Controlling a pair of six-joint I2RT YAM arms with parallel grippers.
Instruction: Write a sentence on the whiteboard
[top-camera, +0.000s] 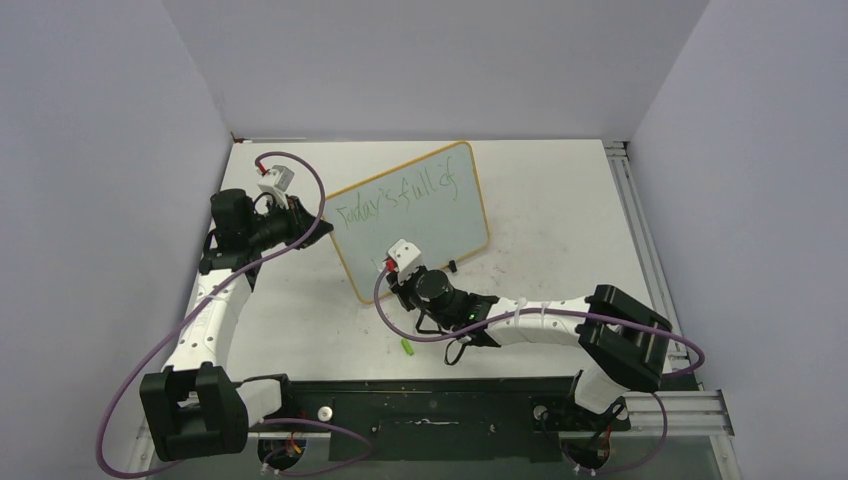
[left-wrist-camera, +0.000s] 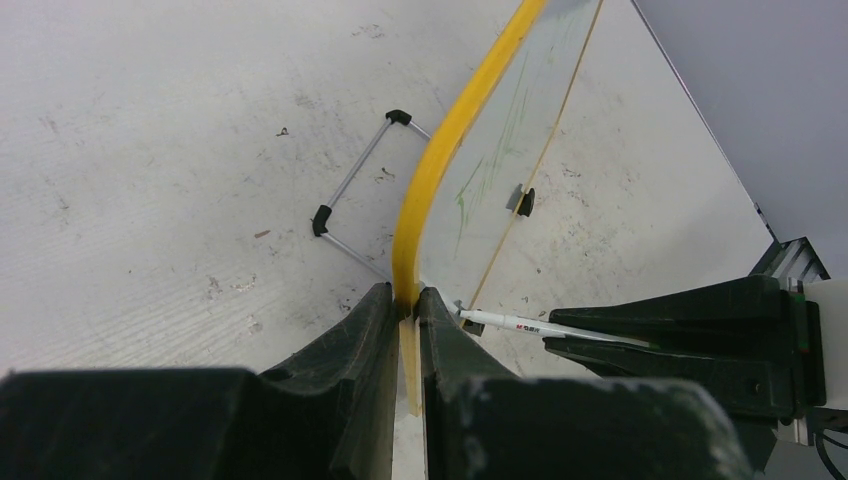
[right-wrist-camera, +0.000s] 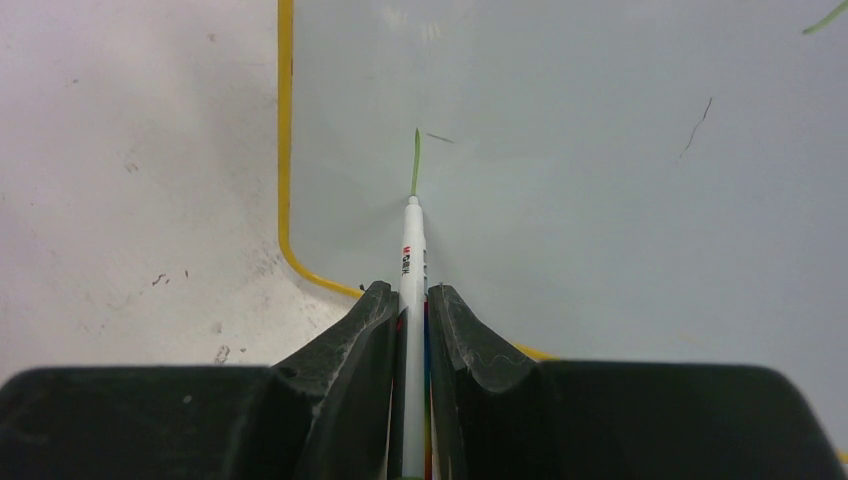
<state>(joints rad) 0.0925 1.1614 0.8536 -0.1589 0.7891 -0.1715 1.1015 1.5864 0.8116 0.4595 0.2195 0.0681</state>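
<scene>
The whiteboard (top-camera: 445, 232), pale grey with a yellow frame (left-wrist-camera: 441, 146), stands tilted at mid-table. My left gripper (top-camera: 318, 222) (left-wrist-camera: 407, 300) is shut on its left edge, the frame pinched between the jaws. Green writing, the sentence (top-camera: 396, 203), runs along the upper part of the board as one line. My right gripper (top-camera: 397, 278) (right-wrist-camera: 412, 295) is shut on a white marker (right-wrist-camera: 412, 250) (left-wrist-camera: 520, 325). The marker's tip touches the board (right-wrist-camera: 600, 180) near its lower left corner, at the bottom end of a short green stroke (right-wrist-camera: 415, 165).
A small green cap (top-camera: 408, 348) lies on the white tabletop (top-camera: 560, 210) in front of the right arm. A wire stand (left-wrist-camera: 352, 190) props the board from behind, with a black clip foot (left-wrist-camera: 525, 200) at its lower edge. Grey walls enclose the table.
</scene>
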